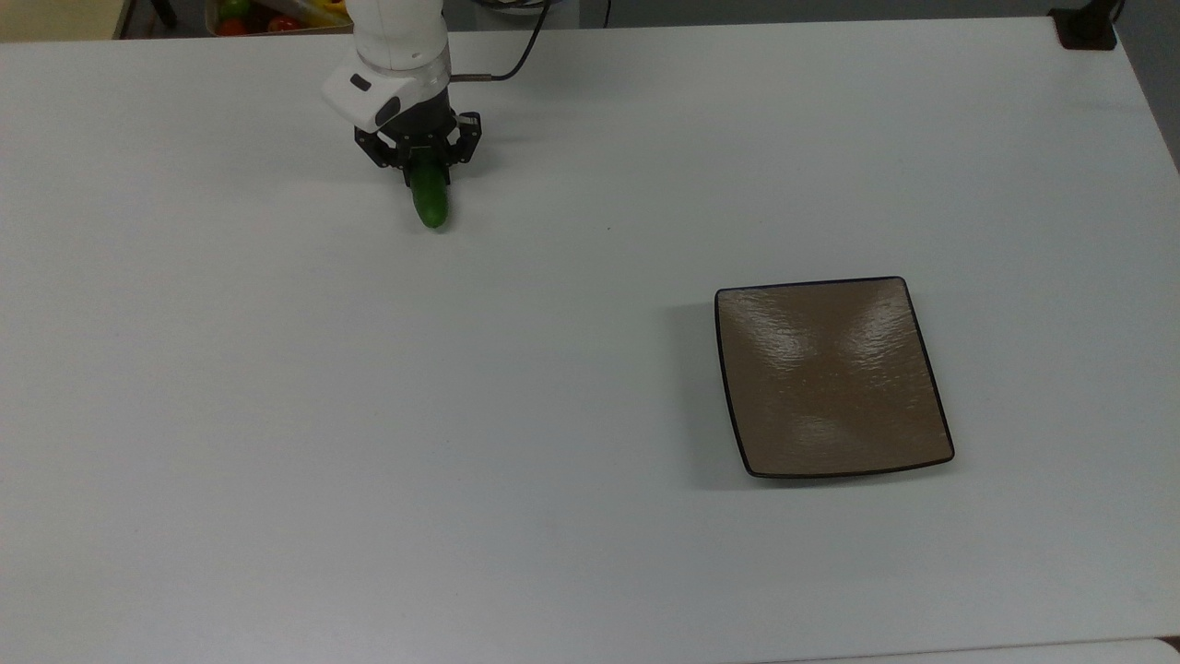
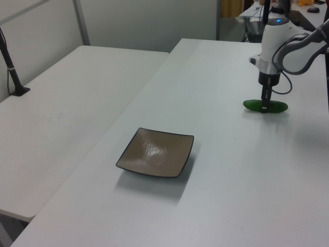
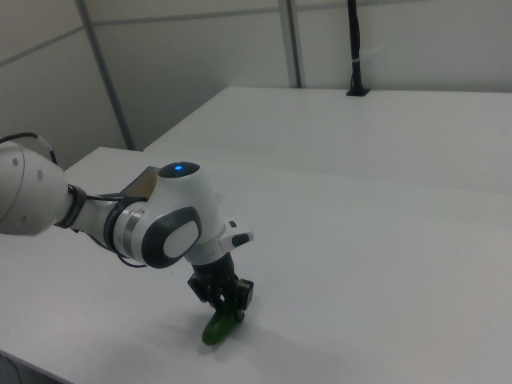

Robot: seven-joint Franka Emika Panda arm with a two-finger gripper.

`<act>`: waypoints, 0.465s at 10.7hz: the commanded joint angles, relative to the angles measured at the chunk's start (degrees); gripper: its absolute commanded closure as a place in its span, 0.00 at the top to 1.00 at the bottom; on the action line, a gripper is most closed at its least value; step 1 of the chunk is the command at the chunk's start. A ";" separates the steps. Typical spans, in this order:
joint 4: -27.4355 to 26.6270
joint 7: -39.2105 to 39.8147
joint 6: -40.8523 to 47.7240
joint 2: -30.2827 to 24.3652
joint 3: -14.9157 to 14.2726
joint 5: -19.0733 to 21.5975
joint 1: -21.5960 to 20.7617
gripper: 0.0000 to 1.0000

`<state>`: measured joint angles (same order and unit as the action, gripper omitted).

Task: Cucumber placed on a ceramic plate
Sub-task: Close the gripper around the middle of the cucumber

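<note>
- My gripper (image 1: 422, 177) is clamped on the cucumber (image 1: 430, 201), low at the table (image 1: 369, 387).
- The ceramic plate (image 1: 830, 376) lies well apart from it, bare.

- The gripper (image 1: 426, 173) points straight down at the cucumber (image 1: 430, 203), fingers closed on its middle.
- The white arm (image 2: 288, 43) rises above it, bent at the elbow.

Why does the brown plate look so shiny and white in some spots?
In the top view, the ceramic plate carries pale patches: room light glaring off its glossy, rippled surface. In the left view, the glare is one smaller streak, and the plate throws a soft shadow onto the table. The right view shows only part of the plate, behind the arm.
</note>
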<state>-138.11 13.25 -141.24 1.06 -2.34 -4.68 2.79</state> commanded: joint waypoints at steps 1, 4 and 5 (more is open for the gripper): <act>0.64 0.90 2.79 -2.11 -0.30 -0.50 0.20 0.05; 11.06 1.16 17.79 -2.38 -0.30 0.11 0.03 0.06; 15.37 1.16 22.02 -2.20 -0.30 0.64 0.03 0.06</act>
<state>-131.61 13.25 -129.51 -0.60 -2.34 -4.68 2.88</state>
